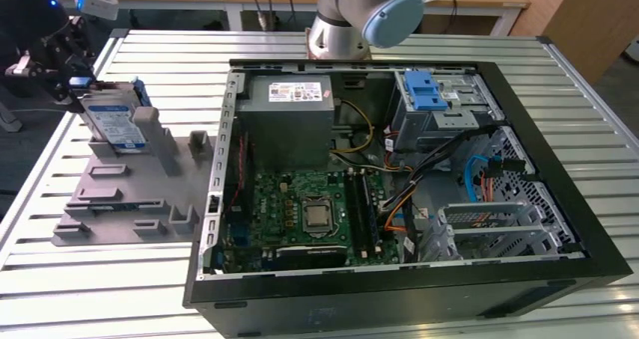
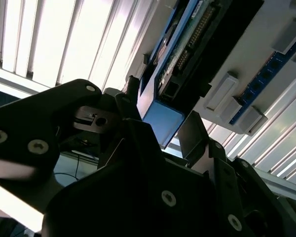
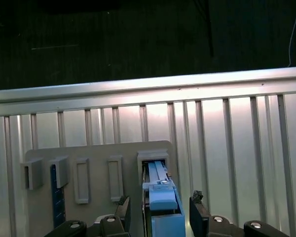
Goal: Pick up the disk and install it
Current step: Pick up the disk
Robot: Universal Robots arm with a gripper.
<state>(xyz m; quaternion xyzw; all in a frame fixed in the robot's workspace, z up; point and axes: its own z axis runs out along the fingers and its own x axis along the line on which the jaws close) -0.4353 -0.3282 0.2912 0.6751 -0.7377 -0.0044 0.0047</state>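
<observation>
- Gripper (image 3: 160,205) fingers (image 3: 196,210) stand apart, straddling the disk (image 3: 163,197) — not clamped on it, as far as I can judge.
- It stands upright in the grey fixture (image 1: 120,197), at ten o'clock from the open computer case (image 1: 399,167).
- Pickup is not yet done — installing remains.
</observation>
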